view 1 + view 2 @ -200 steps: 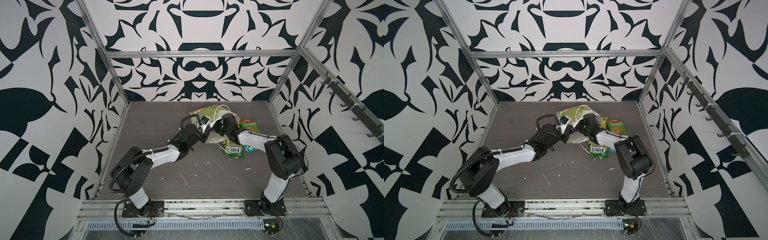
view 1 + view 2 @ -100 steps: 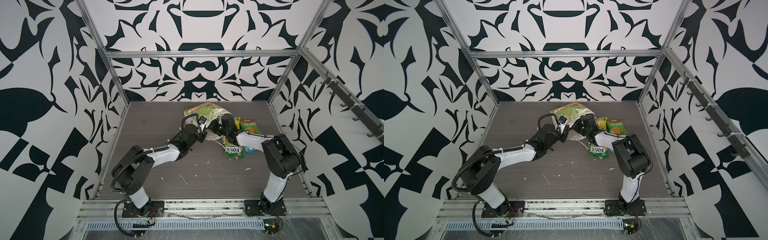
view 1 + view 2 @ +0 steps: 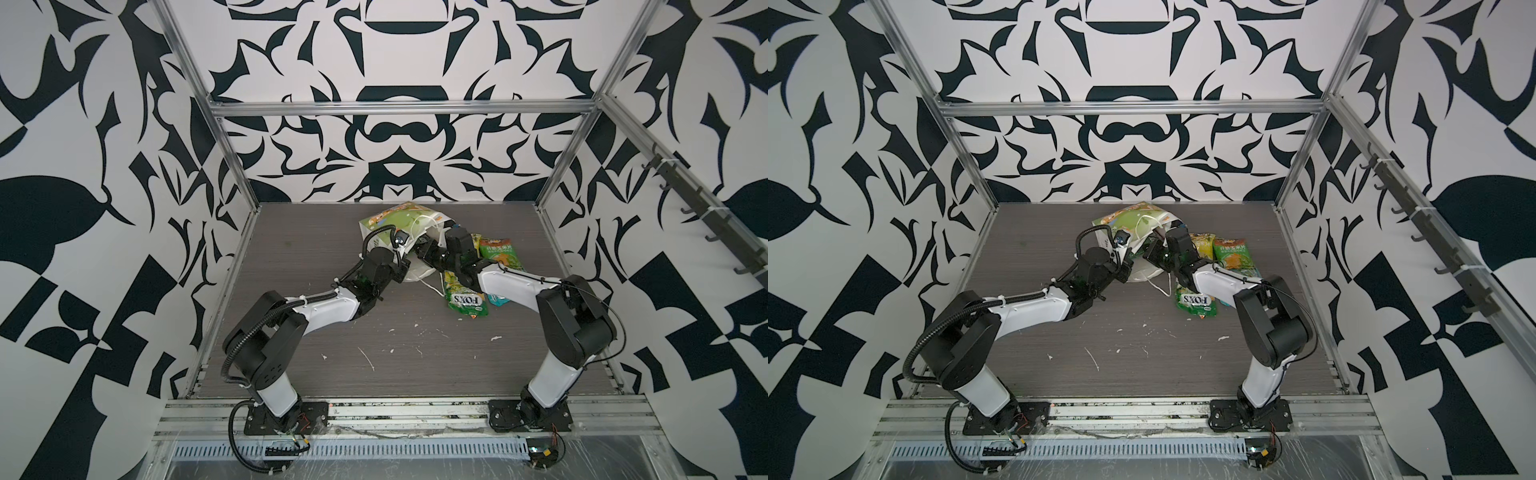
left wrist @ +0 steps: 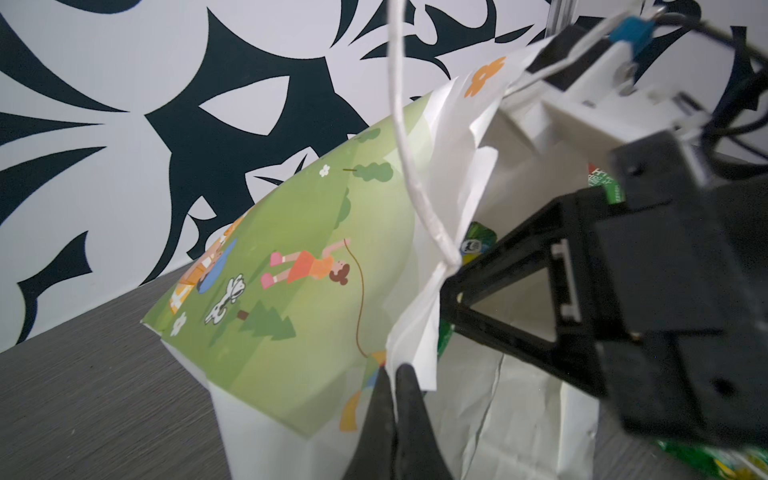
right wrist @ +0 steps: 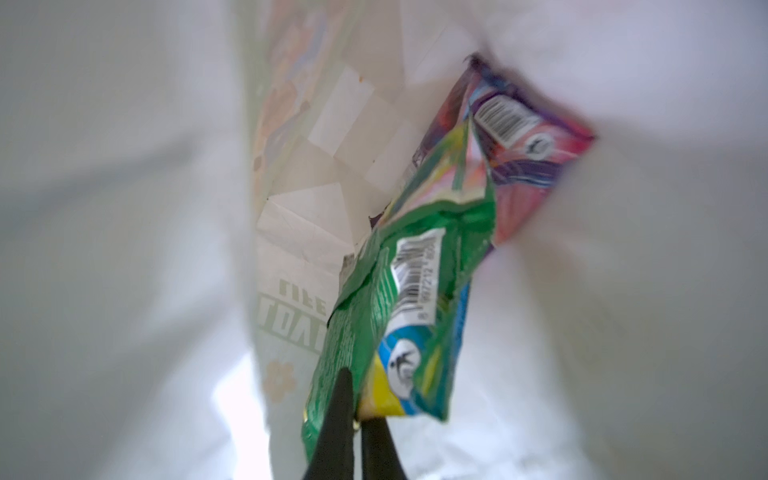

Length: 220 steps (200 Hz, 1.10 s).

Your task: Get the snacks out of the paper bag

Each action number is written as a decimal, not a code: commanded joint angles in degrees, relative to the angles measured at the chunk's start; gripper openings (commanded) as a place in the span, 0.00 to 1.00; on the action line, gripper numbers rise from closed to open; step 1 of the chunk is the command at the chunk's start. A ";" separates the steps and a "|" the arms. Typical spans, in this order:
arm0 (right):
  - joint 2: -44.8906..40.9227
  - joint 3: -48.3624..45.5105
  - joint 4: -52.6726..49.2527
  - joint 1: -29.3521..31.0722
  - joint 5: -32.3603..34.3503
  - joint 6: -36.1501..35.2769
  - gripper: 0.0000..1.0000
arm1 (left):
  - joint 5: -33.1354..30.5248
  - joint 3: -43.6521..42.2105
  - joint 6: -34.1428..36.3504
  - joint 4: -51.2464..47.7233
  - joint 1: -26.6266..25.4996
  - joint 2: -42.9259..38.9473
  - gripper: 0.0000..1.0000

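Paper bag (image 3: 388,220) lies on its side at back-centre of bench (image 3: 316,332), mouth twd the arms. Left end effector (image 4: 394,376) at mouth rim, rim paper betw its jaws. Right end effector (image 5: 357,405) inside bag, just right of left one; near pkt (image 5: 399,316) betw its jaws, far pkt (image 5: 519,137) beyond it, deeper in. Right of it, outside on bench: FOX'S pkt (image 3: 465,297) twd front, back pkt (image 3: 498,253) behind that

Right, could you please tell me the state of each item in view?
paper bag: on its side, mouth open.
left claw: shut on the paper bag's rim.
right claw: inside the bag, shut on green packet.
purple packet: inside the bag, ungripped.
FOX'S packet: flat on the table, outside.
yellow packet: on the table, outside.
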 commanded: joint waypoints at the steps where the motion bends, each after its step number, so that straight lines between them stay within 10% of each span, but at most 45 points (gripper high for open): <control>1: -2.72 0.02 1.60 -0.01 0.55 -3.29 0.00 | -1.68 1.36 -0.95 -1.25 0.70 -1.49 0.00; 220: -21.04 -8.70 -13.71 -0.42 2.78 -12.12 0.00 | -1.20 2.90 -0.84 -4.04 1.13 -2.67 0.00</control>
